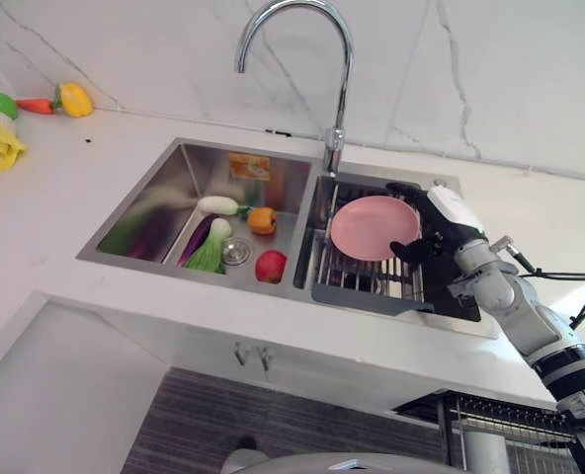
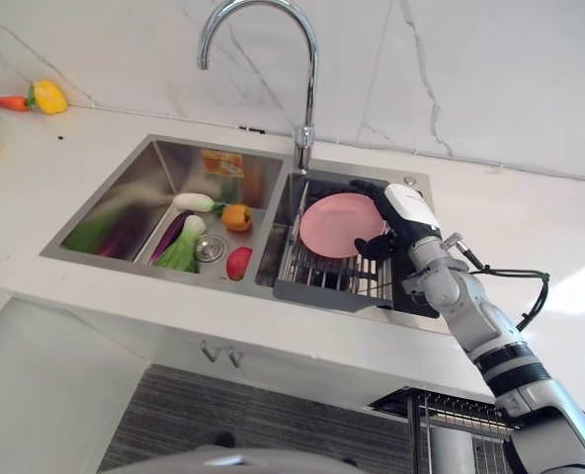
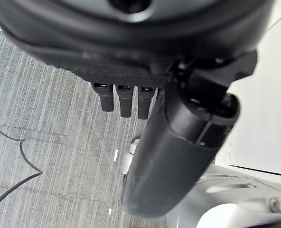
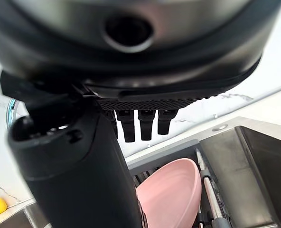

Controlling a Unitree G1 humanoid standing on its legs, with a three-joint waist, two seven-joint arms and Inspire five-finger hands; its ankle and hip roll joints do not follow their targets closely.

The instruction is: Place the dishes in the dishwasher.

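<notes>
Nearest the head camera, a dark wire dish rack with silver rails (image 1: 490, 420) shows below the front edge of the white stone bench (image 1: 95, 296). Beyond that edge a double stainless steel sink (image 1: 189, 158) is sunk into the bench. Its right basin carries a grey wire drying rack (image 1: 367, 281), and in it a round pink plate (image 1: 372, 225) lies nearly flat, its face turned up and its rim resting down among the wires. The right robot hand (image 1: 441, 232) is just beside the plate's right rim; its white-covered back sits above and its dark fingers (image 4: 140, 124) show straight in the wrist view, over the plate and not curled round it, so it has hold of nothing that can be seen. The left robot hand (image 3: 126, 95) hangs over grey striped floor, fingers relaxed and empty. In the left basin lie toy vegetables: a red tomato (image 1: 270, 266), a green leafy one (image 1: 208, 252), a white radish (image 1: 218, 205) and an orange pepper (image 1: 262, 219). An orange label (image 1: 248, 166) is stuck on the basin's back wall; its print is too small to read. A curved chrome tap (image 1: 317, 69) rises behind the sink, and further toy vegetables (image 1: 36, 102) lie at the far left of the bench.
</notes>
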